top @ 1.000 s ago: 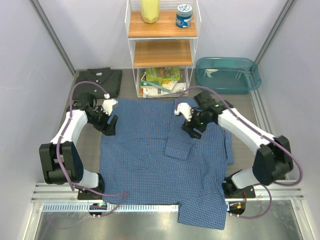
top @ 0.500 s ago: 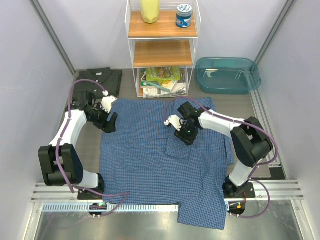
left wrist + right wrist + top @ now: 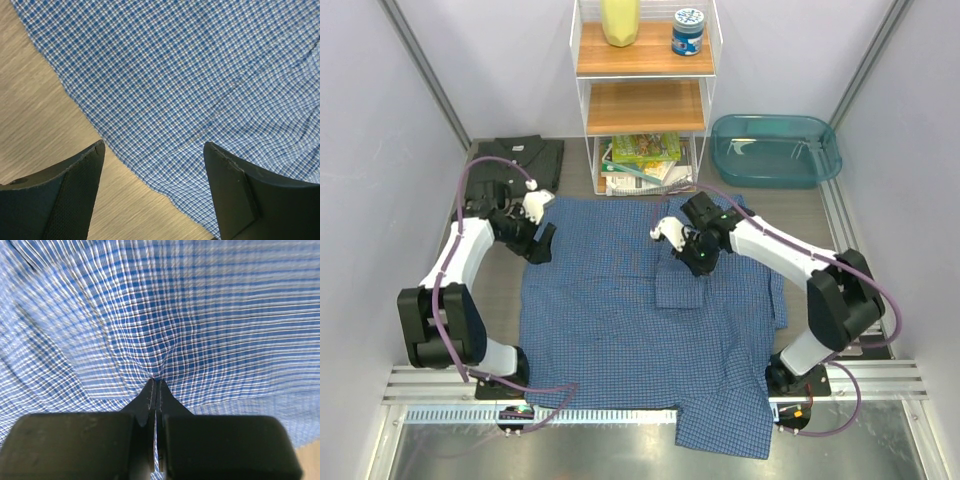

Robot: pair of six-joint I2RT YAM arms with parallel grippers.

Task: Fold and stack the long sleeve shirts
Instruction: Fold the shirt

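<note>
Across the middle of the grey-brown worktop (image 3: 810,215) lies the blue fine-checked cloth shirt (image 3: 610,320), spread mostly flat so its panels can be turned in one at a time. One corner reaches over the near rail. At the far left corner sits the plain dark charcoal grey shirt (image 3: 518,162), already a neat folded square, set out of the way and likely meant as one half of the stack.

The right pincer (image 3: 700,262) is closed tight on the blue shirt. From its wrist, the jaws meet with a small pucker of check cloth drawn up between the tips (image 3: 155,382). From above, that pinch sits at the far end of a narrow folded-over sleeve flap (image 3: 678,288) lying on the shirt's right half, which suggests the sleeve is being carried or laid inward across the body.

The left pincer (image 3: 542,243) stands wide and holds nothing. Its wrist view shows the shirt's left edge running diagonally between the two fingers (image 3: 152,150), bare worktop on one side and cloth on the other. It seems lined up to take that edge for the matching fold. Its tips do not touch the cloth.
</note>
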